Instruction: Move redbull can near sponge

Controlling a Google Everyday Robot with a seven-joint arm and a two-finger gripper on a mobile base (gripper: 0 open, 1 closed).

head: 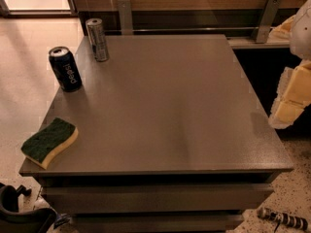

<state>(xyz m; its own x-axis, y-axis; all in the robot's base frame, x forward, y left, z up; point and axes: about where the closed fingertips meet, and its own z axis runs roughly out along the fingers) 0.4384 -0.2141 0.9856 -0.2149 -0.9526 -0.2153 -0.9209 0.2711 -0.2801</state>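
Observation:
The redbull can point(97, 39) stands upright at the far left corner of the grey table point(170, 106). It is slim, silver-grey, with a shiny top. The sponge point(49, 142), dark green on top over yellow foam, lies at the near left corner of the table, close to the edge. My gripper point(287, 109) is a white and yellowish shape off the table's right edge, well above table height. It is far from both the can and the sponge and holds nothing that I can see.
A dark blue Pepsi can point(65, 68) stands upright near the left edge, between the redbull can and the sponge. A wood-panelled wall with metal brackets point(267, 18) runs behind the table. A dark object point(19, 212) and a striped object point(284, 219) lie on the floor.

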